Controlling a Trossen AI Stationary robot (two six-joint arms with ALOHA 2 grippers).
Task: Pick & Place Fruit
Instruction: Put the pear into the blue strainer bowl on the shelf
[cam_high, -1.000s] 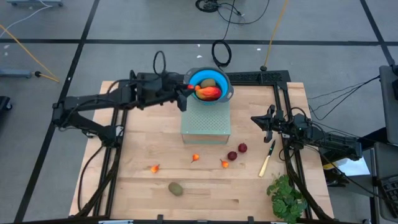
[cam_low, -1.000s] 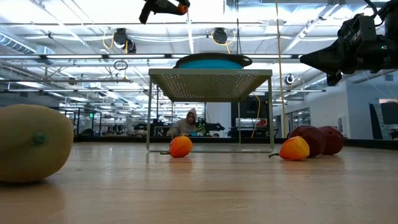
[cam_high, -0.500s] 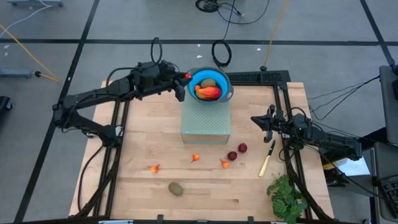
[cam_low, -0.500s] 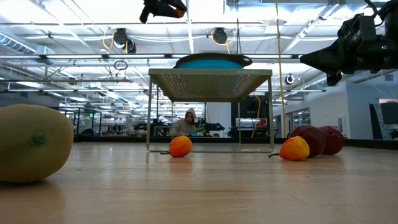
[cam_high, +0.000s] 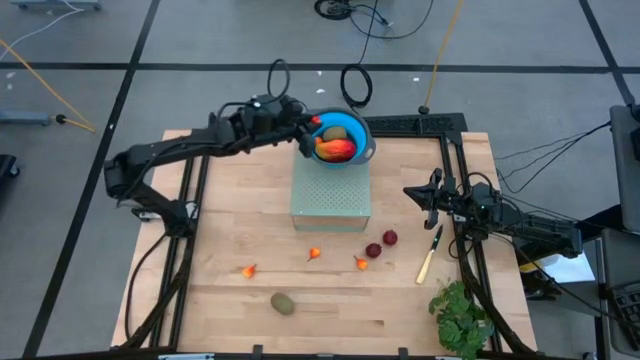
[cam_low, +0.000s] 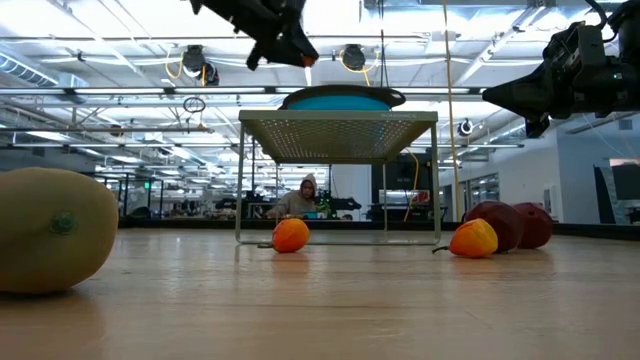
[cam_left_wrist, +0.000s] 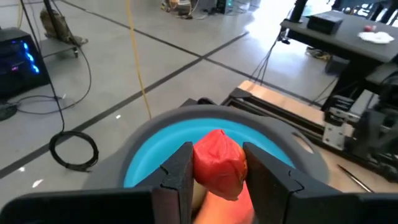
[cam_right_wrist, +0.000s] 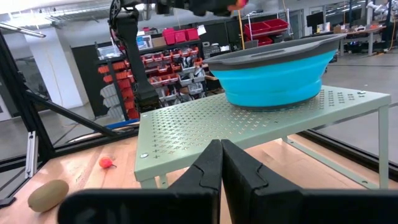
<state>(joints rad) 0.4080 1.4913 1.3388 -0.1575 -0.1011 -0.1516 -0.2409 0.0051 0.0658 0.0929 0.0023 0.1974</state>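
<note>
You see a small red fruit (cam_left_wrist: 217, 163) pinched between the fingers of the left gripper (cam_left_wrist: 216, 167), which hangs just over the rim of the blue bowl (cam_high: 357, 129) on the green perforated stand (cam_high: 331, 197). Inside the bowl lie an orange-red oblong fruit (cam_high: 336, 150) and a brownish-green one (cam_high: 337, 133). Well to the right of the bowl, the right gripper (cam_right_wrist: 221, 163) waits with fingers pressed together and empty.

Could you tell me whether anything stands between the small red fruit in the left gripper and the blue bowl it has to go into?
Nothing visible does. The left gripper holds the small red fruit right above the open blue bowl, which already holds other fruit but has room.
</note>
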